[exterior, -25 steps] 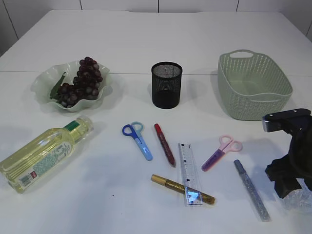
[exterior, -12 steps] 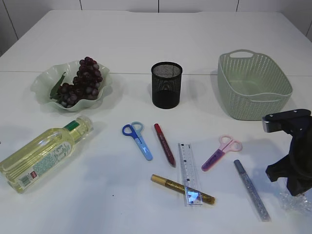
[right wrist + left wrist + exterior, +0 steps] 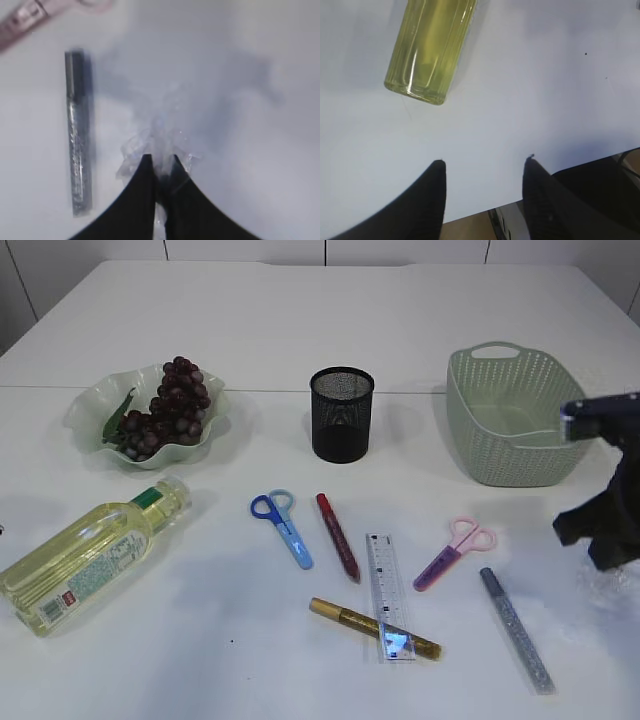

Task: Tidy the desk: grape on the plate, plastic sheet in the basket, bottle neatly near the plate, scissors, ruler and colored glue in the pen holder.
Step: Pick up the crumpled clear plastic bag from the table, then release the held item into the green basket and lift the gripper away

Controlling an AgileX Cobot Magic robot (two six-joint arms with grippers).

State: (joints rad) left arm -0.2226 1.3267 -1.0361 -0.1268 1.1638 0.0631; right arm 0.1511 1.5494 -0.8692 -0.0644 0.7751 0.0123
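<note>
My right gripper [image 3: 160,159] is shut on the clear plastic sheet [image 3: 159,131] and holds it above the table; in the exterior view the gripper [image 3: 612,550] is at the right edge with the sheet [image 3: 612,585] hanging below it. The green basket [image 3: 520,445] stands behind it. My left gripper [image 3: 484,162] is open and empty near the base of the lying yellow bottle [image 3: 432,47], which also shows in the exterior view [image 3: 85,555]. Grapes [image 3: 165,410] lie on the green plate [image 3: 85,405]. Blue scissors [image 3: 282,523], pink scissors [image 3: 455,552], ruler [image 3: 388,595] and glue pens lie before the black pen holder [image 3: 341,415].
A red glue pen [image 3: 337,536], a gold one [image 3: 372,628] and a silver one [image 3: 515,628] lie on the white table; the silver pen also shows in the right wrist view [image 3: 78,131]. The table's near edge shows in the left wrist view [image 3: 485,212].
My right gripper has risen from the table at the lower right and lifted the plastic sheet with it, moving up toward the basket. The other things have not moved.
</note>
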